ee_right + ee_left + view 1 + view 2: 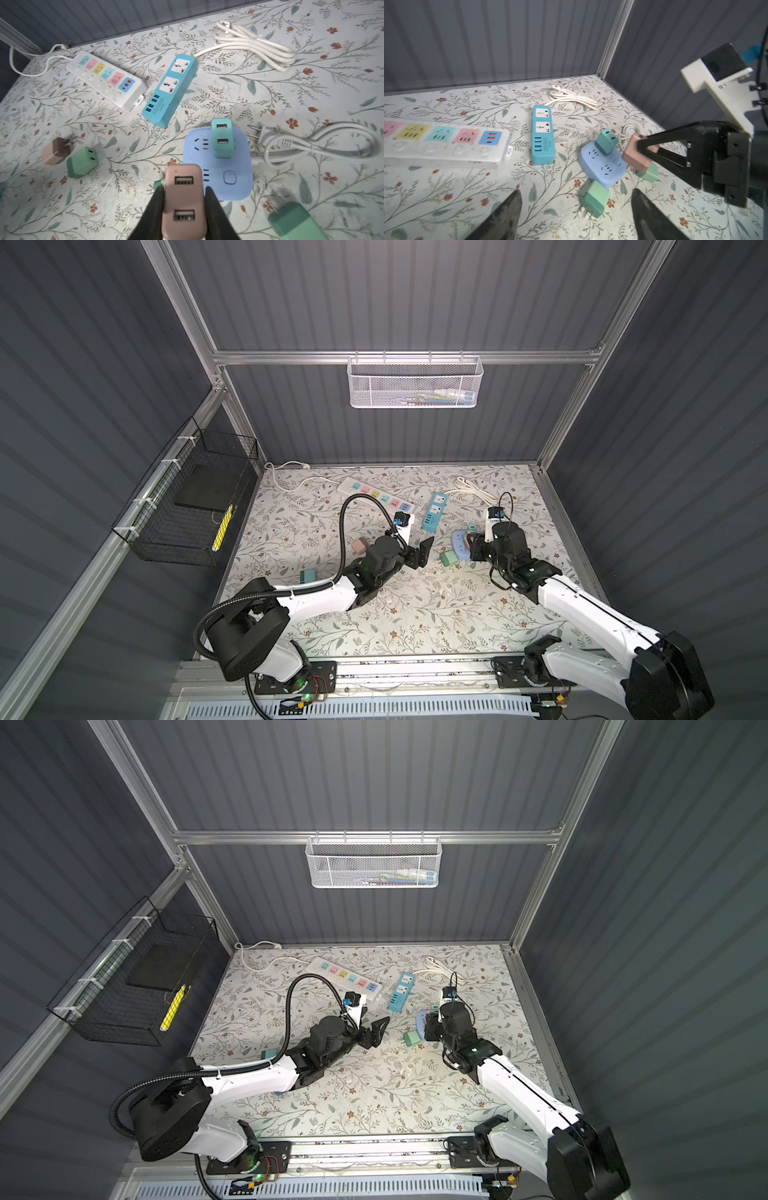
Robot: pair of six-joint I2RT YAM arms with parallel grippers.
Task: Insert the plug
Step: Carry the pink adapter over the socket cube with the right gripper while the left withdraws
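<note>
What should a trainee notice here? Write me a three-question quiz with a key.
1. True or false: the left gripper holds a plug.
2. The right gripper is shut on: A) pink plug B) green plug C) white cable.
3. Fill in: the plug standing in the blue block, free of any gripper, is ____.

Key
1. False: its jaws are open and empty.
2. A.
3. Teal: the teal plug.
</note>
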